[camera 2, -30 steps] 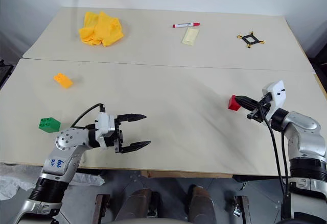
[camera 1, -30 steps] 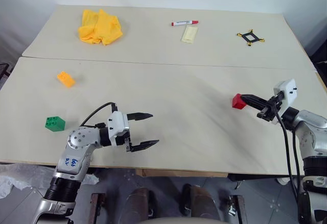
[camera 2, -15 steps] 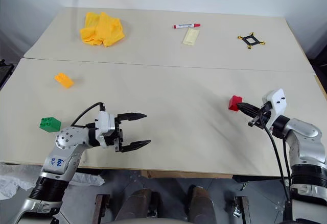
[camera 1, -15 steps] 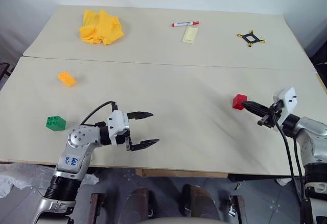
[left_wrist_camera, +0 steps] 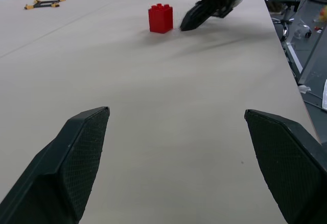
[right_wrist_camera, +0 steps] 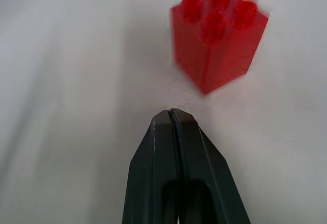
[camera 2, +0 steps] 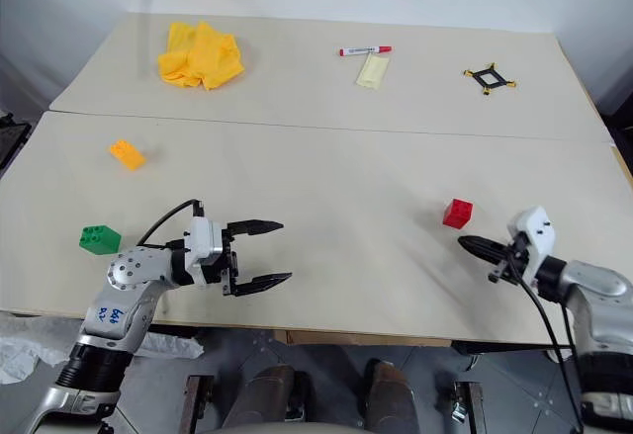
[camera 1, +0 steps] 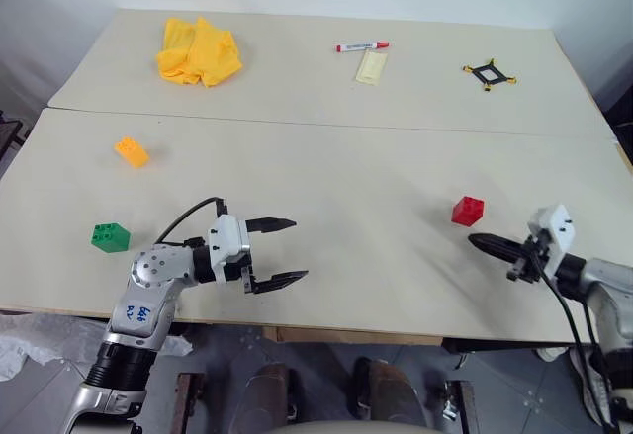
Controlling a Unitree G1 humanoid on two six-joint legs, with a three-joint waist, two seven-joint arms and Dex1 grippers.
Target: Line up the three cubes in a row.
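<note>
Two pale desk (camera 1: pixel 326 157) boards meet at a seam below a white wall; left claw (camera 1: pixel 282 252) gapes empty, right claw (camera 1: pixel 479 242) pinched closed, empty.

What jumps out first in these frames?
The red cube stands alone on the near table's right side, with the right gripper just short of it, fingers shut and not touching. The left gripper hangs over the near table with fingers wide open and empty. The green cube and orange-yellow cube lie far off on the left, so no row yet.
</note>
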